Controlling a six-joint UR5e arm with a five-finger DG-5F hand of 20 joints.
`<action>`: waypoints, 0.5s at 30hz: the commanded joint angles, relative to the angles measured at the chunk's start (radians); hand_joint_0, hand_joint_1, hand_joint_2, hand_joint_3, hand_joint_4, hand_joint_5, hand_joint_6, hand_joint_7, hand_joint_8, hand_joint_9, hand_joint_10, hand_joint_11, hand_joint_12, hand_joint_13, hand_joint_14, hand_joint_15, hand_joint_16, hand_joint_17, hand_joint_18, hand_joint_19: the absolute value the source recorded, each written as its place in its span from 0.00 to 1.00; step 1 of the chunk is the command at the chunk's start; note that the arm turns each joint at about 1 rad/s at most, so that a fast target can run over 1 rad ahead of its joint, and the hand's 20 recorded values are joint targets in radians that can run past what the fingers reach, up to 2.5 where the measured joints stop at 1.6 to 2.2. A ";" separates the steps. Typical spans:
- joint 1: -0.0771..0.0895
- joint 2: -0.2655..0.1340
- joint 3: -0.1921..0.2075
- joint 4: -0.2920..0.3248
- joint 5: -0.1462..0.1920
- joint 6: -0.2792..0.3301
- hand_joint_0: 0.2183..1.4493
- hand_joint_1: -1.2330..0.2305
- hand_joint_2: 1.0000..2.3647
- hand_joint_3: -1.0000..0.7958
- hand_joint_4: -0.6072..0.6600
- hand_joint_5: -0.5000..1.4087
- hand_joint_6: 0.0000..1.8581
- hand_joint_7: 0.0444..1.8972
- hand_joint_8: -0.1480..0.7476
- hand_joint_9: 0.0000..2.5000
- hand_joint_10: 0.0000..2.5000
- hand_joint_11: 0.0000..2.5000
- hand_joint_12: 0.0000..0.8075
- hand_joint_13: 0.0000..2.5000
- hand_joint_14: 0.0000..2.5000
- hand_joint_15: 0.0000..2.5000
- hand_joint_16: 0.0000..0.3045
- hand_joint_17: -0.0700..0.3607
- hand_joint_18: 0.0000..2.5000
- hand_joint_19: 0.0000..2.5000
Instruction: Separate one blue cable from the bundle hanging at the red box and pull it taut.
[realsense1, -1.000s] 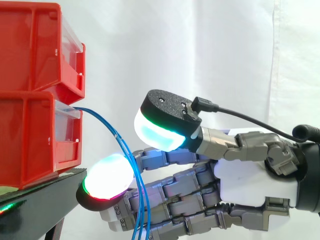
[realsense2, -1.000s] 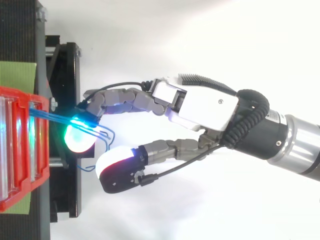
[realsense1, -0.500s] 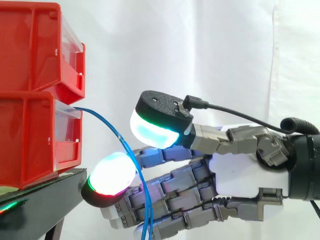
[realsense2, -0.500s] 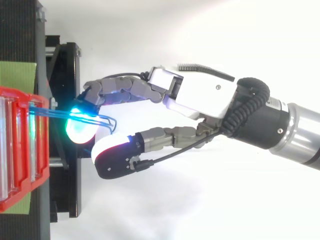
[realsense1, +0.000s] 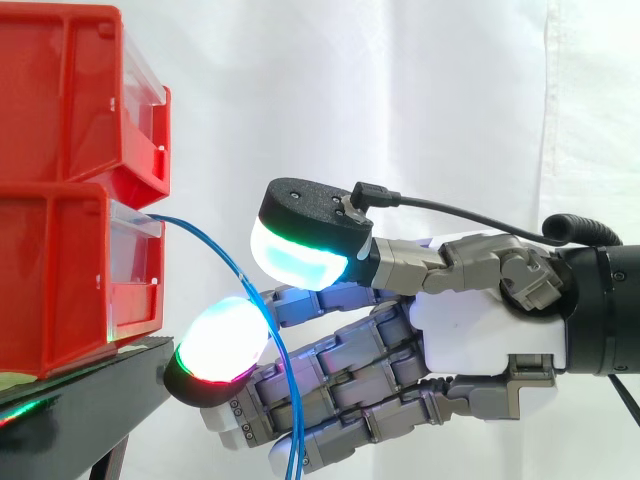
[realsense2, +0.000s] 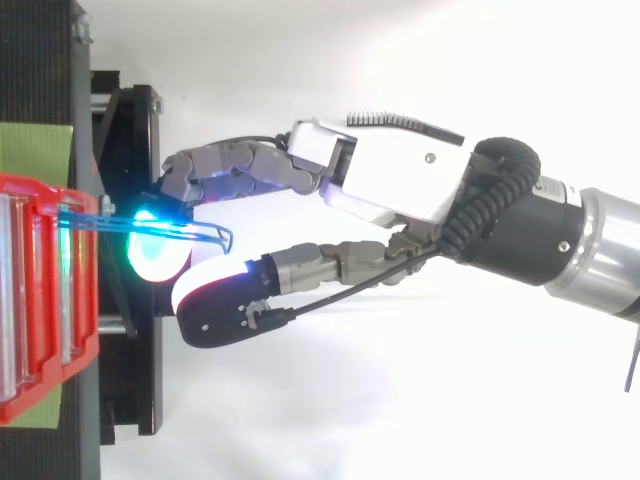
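Several thin blue cables (realsense1: 205, 237) leave the lower red bin (realsense1: 60, 280) and arc down to the right, past the bottom of the side view. My hand (realsense1: 480, 330) reaches in from the right with its fingers stretched towards the bins. The cables run down through the gap between the thumb pad (realsense1: 300, 255) above and a glowing fingertip (realsense1: 220, 345) below, crossing in front of the fingers. In the top view the cables (realsense2: 205, 231) lie over the cyan fingertip (realsense2: 155, 255), with the thumb pad (realsense2: 215, 300) just beside them. The pads stand apart; nothing is pinched.
A second red bin (realsense1: 70, 100) sits on top of the lower one. Both rest on a black stand (realsense1: 90, 390) at the left. A white curtain hangs behind. From above, a green mat (realsense2: 35, 150) lies beside the red bin (realsense2: 40, 320).
The hand has shifted left towards the bins. The thumb has swung in closer to the fingers and the cables, which now lie drawn together over the fingertip.
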 joint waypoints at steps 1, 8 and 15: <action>-0.004 0.000 0.000 -0.007 0.001 0.003 0.31 0.48 0.00 0.30 0.69 0.19 0.27 0.55 0.46 0.25 0.00 0.07 0.34 0.14 0.00 0.00 0.12 0.35 0.14 0.09; -0.016 0.000 0.000 -0.041 -0.013 0.012 0.31 0.49 0.00 0.30 0.69 0.19 0.27 0.55 0.46 0.25 0.00 0.07 0.34 0.14 0.00 0.00 0.12 0.35 0.14 0.09; -0.027 0.000 0.000 -0.064 -0.052 0.014 0.31 0.48 0.00 0.30 0.69 0.19 0.27 0.55 0.46 0.25 0.00 0.07 0.34 0.14 0.00 0.00 0.12 0.35 0.14 0.08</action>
